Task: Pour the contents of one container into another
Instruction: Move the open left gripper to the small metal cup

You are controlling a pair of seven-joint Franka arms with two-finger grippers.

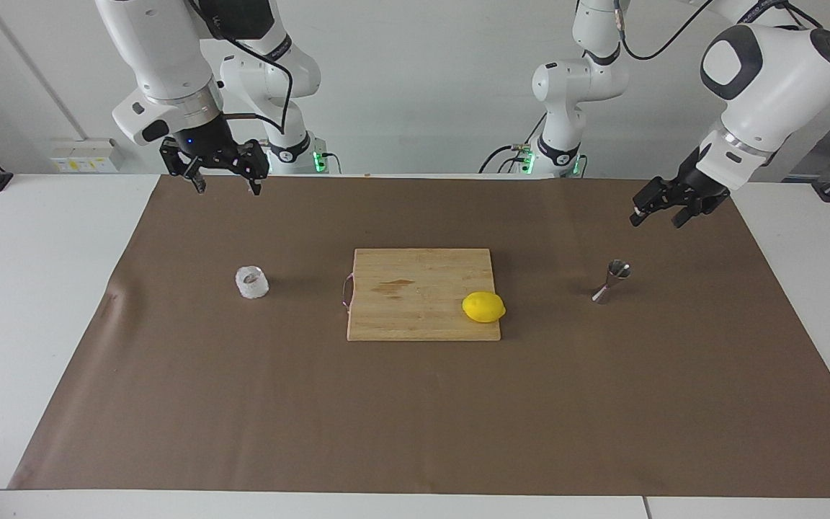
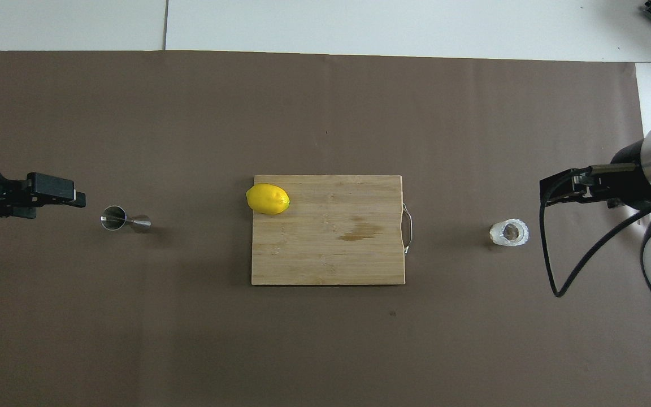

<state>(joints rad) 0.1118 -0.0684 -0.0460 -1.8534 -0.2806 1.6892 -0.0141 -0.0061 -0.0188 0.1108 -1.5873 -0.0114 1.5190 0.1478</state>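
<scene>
Task not started. Cup [image 1: 251,282] stands toward the right arm's end, jigger [image 1: 611,281] toward the left arm's end, board [image 1: 422,303] between. Left gripper [image 1: 658,216] and right gripper [image 1: 226,186] hang empty, fingers spread. Grasping and pouring remain.

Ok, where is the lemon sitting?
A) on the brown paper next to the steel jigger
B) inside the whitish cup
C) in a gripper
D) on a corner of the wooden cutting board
D: the lemon rests on the cutting board, at a corner toward the left arm's end.
</scene>
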